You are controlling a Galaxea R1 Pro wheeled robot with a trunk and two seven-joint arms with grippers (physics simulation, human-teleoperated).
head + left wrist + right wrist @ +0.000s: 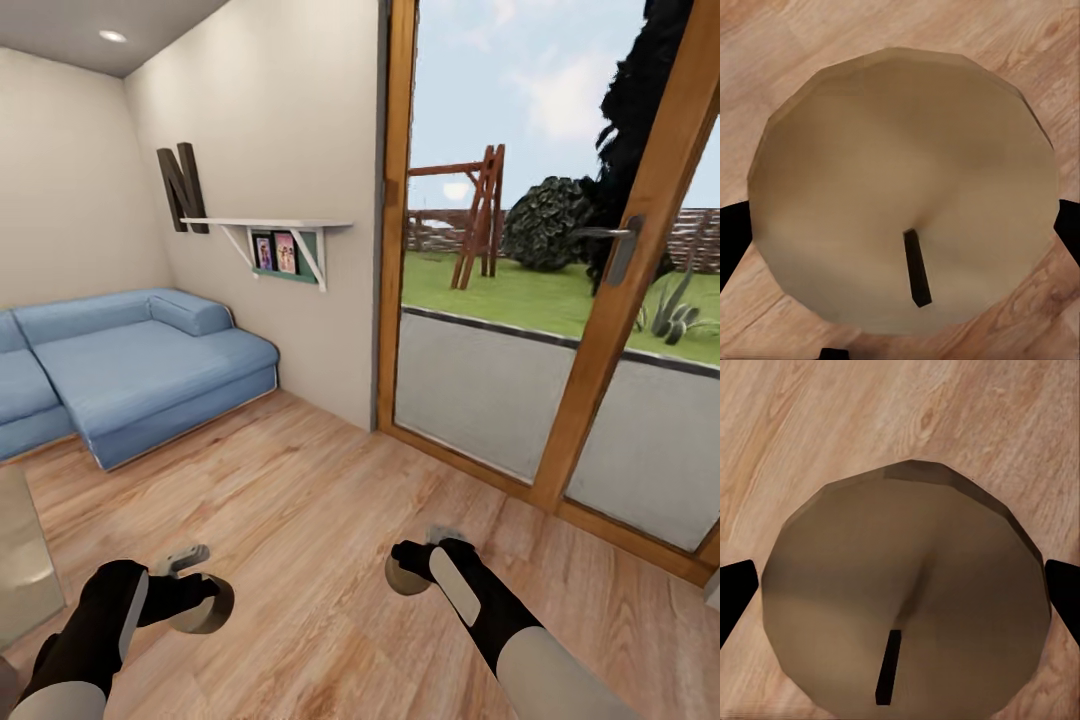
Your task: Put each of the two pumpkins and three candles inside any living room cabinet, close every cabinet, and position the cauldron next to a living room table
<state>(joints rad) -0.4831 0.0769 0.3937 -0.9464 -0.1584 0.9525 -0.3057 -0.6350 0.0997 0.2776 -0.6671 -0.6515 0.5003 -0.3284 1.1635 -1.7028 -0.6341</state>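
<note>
Room: beige walls (80,170), one lit ceiling spot (112,36). Floor (300,520): light wood planks. Sofa (130,370): blue, L-shaped, in the far corner. Shelf (265,224): white, wall-mounted on brackets, two framed pictures (275,252) beneath; a dark letter "N" (181,187) stands at its end. Door (560,260): wood-framed glass, metal handle (620,245), daylight, lawn and what may be a swing frame outside.

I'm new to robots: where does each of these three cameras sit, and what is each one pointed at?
Head view: on the robot's head, looking forward and down at the blue sofa, glass door and wooden floor; both arms show, each holding a candle.
Left wrist view: near the left tool, looking down at its candle, black fingertips beside it.
Right wrist view: near the right tool, looking down at its candle.
Shared: the same wooden floor beneath.
</note>
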